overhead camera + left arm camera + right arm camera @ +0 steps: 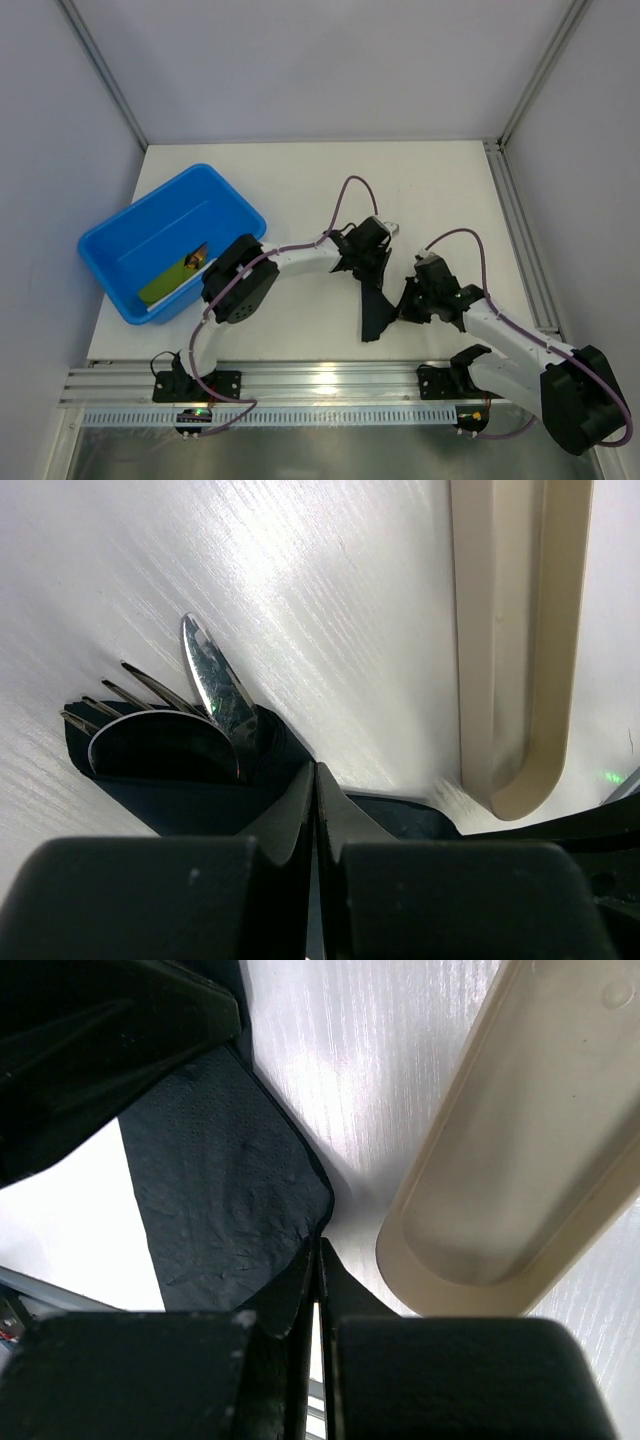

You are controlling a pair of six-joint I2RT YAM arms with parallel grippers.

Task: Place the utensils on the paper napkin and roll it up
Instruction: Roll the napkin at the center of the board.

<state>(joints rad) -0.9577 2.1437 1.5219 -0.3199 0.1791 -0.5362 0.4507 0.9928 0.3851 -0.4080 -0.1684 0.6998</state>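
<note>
White surface [300, 180] fills the top view. Blue tub [140, 203] sits at its left side, well apart from the action, with something green inside. Both arms reach toward the middle, left arm [300, 258] coming in from the left, right arm [510, 335] from the right. The paper napkin [230, 1180] is black, crumpled and partly folded, lying centre-front on the surface between the two claws. Left claw [315, 775] has its jaws pressed together, pinching a fold of the napkin. Right claw [318, 1250] is closed, nipping the napkin's edge at a rounded corner. A long beige rounded piece [520, 630] runs along one side of each wrist view; what it is can't be told. The utensils [212, 685] are tucked inside the napkin fold just beyond the left claw: fork tines, spoon bowl and knife tip poke out onto the surface.
</note>
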